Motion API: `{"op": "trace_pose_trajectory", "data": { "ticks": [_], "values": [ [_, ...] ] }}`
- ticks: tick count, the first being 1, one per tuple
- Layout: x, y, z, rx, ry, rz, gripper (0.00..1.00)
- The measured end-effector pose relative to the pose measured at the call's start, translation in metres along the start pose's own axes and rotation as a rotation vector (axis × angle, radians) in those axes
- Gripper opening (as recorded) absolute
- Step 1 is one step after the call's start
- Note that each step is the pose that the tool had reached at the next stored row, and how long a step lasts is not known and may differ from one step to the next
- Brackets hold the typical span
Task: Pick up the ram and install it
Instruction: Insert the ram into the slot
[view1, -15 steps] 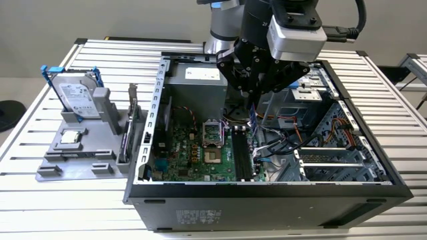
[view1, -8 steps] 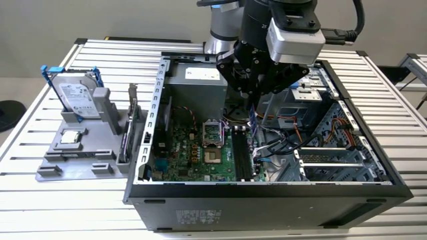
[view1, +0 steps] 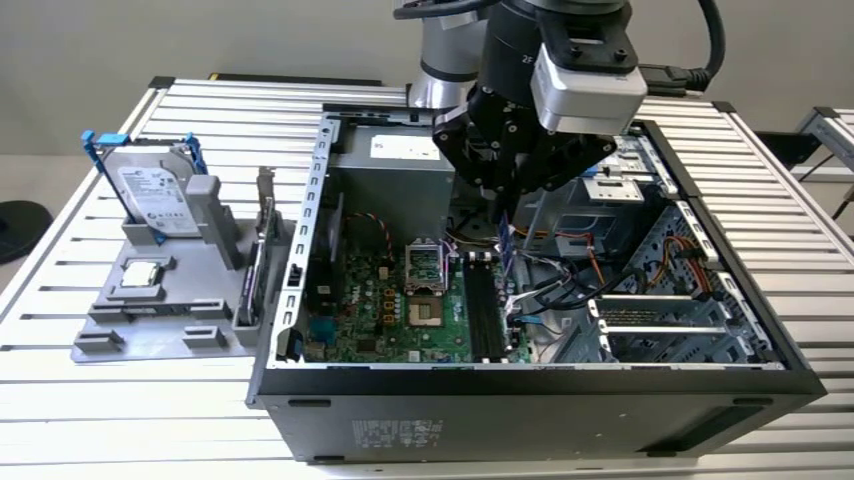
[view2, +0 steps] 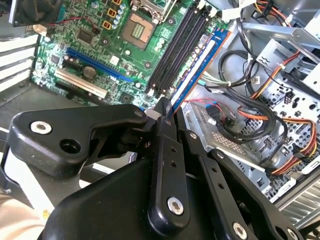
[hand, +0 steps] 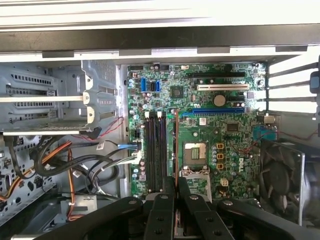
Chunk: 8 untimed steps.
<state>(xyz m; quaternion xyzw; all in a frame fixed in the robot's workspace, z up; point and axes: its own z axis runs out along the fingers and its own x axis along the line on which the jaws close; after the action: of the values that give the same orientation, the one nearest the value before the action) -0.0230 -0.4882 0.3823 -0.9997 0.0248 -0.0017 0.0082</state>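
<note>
Clamping the ram (view2: 197, 65) between closed fingers, the gripper (view2: 165, 110) is holding it edge-on over the motherboard (view2: 75, 47), just beside the black memory slots (view2: 177, 45); seating it probably demands exact slot alignment and even pressure.

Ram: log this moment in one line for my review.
gripper: shut on ram | place: inside computer case, lined up along black memory slots | seated: cannot tell
</note>
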Motion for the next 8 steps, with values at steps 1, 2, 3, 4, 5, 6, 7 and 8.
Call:
{"op": "trace_pose_trajectory", "data": {
  "ticks": [1, 2, 3, 4, 5, 6, 7, 8],
  "values": [
    [0.0001, 0.0000, 0.0004, 0.0000, 0.0000, 0.000, 0.00],
    [0.0003, 0.0000, 0.0008, 0.0000, 0.0000, 0.000, 0.00],
    [0.0006, 0.0000, 0.0011, 0.0000, 0.0000, 0.000, 0.00],
    [0.0008, 0.0000, 0.0015, 0.0000, 0.0000, 0.000, 0.00],
    [0.0012, 0.0000, 0.0019, 0.0001, 0.0000, 0.000, 0.00],
    [0.0015, 0.0000, 0.0022, 0.0000, 0.0000, 0.000, 0.00],
    [0.0018, 0.0000, 0.0026, 0.0000, 0.0000, 0.000, 0.00],
    [0.0021, -0.0001, 0.0030, 0.0001, 0.0001, 0.000, 0.00]
  ]
}}
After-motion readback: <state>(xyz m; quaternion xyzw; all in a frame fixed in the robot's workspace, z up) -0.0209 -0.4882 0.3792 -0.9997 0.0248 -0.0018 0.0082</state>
